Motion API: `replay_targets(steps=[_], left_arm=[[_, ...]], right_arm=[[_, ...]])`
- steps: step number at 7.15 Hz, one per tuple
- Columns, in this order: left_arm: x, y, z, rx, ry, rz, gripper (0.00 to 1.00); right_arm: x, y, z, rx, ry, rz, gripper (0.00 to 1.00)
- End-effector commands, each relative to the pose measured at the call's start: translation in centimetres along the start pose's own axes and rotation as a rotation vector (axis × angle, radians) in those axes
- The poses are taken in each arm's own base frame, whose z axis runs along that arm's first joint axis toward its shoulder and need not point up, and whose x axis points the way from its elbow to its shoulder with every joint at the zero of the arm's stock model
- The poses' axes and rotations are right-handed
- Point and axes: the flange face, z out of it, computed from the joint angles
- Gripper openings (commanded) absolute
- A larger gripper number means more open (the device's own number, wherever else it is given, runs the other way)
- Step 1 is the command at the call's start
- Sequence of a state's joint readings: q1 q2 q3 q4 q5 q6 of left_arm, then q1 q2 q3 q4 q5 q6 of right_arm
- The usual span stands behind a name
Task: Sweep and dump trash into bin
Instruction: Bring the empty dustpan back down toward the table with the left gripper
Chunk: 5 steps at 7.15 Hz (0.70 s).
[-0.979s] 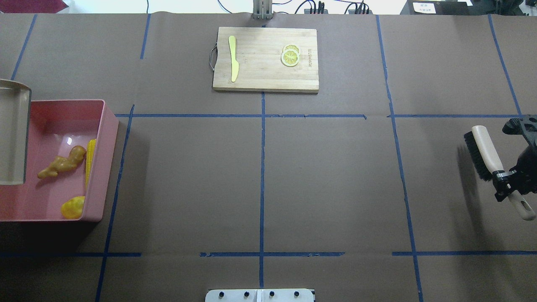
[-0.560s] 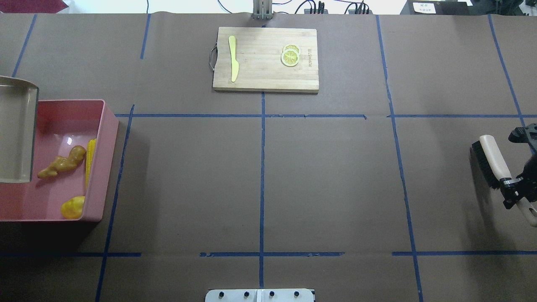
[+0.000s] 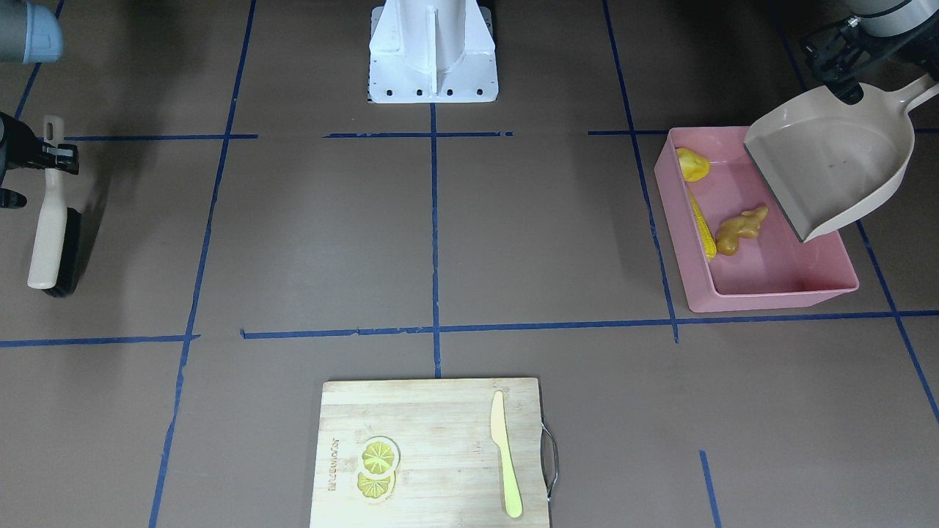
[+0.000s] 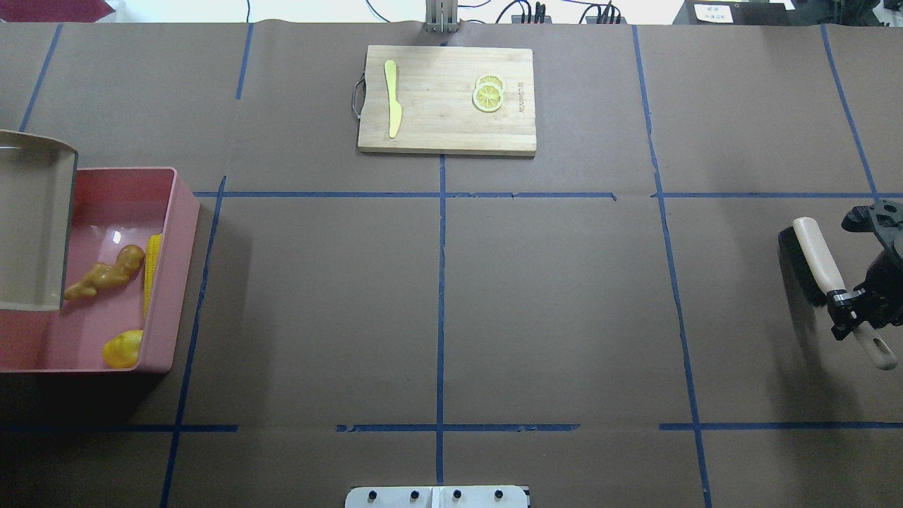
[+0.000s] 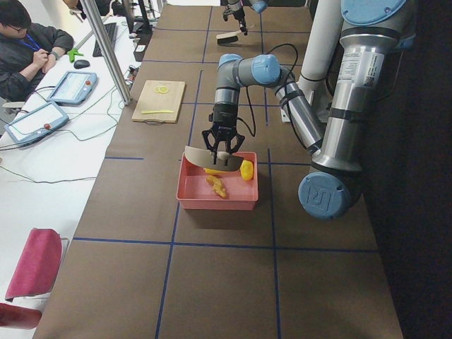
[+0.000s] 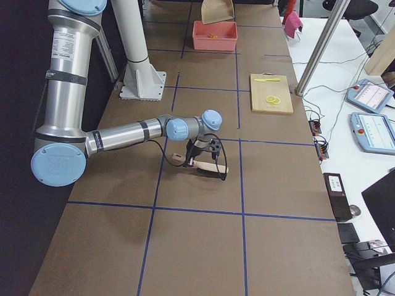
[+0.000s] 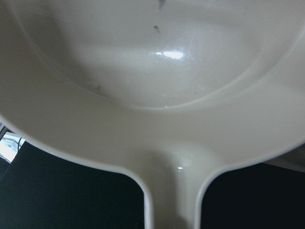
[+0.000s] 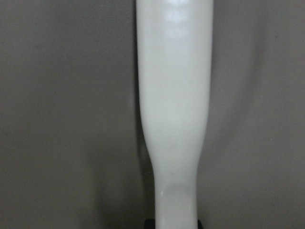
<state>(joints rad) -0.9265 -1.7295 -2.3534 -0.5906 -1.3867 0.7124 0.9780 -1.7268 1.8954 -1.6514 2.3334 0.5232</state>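
Dump looks done; the risk is the pull-out at 9 o'clock.
All trash is in the bin [image 3: 770, 299]: rounded lump [image 3: 692, 164] in the near corner, corn cob [image 3: 704, 227] along the 3 o'clock wall, ginger root [image 3: 741, 227] beside it. Left gripper [image 3: 849, 89] is clamped on the dustpan [image 3: 829, 169] handle, pan tilted over the bin. A low retreat could hook the rim and drag it. Right gripper [image 4: 849, 310], at 3 o'clock, is pinched on the brush [image 4: 811, 257] handle, and a loose hold would drop it. Cutting board [image 4: 437, 106] at 12 o'clock isn't involved.

Bin [image 4: 185, 212] at table's left end, mid-depth. Inside: corn cob [image 4: 152, 271] along right wall, ginger root [image 4: 106, 275] just left of it, lump [image 4: 122, 349] in near right corner. Dustpan [image 4: 32, 226] over bin's left part. Cutting board [image 4: 437, 106] far centre: knife [image 4: 392, 99] left, lemon slices [image 4: 488, 95] right. Brush [image 4: 811, 257] at right end.
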Motion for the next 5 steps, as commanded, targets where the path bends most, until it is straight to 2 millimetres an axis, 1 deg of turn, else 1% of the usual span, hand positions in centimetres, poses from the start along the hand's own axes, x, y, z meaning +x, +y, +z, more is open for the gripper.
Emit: replay_targets(steps=[1, 2, 3, 4, 5], left_arm=[[0.07, -0.18, -0.06, 0.001, -0.001, 0.001, 0.06], [0.07, -0.18, -0.06, 0.001, -0.001, 0.001, 0.07], [0.09, -0.27, -0.02, 0.0, 0.0, 0.002, 0.07], [0.15, -0.38, -0.05, 0.0, -0.001, 0.005, 0.08], [0.16, -0.47, -0.01, -0.001, 0.0, 0.007, 0.08]], right_arm=[[0.78, -0.75, 1.26, 0.001, -0.002, -0.004, 0.02], [0.77, -0.74, 1.26, 0.001, -0.004, -0.006, 0.1], [0.91, -0.79, 1.53, -0.005, -0.003, -0.002, 0.44], [0.87, -0.78, 1.47, -0.003, -0.002, -0.005, 0.68], [0.87, -0.78, 1.47, -0.003, -0.002, -0.005, 0.75]])
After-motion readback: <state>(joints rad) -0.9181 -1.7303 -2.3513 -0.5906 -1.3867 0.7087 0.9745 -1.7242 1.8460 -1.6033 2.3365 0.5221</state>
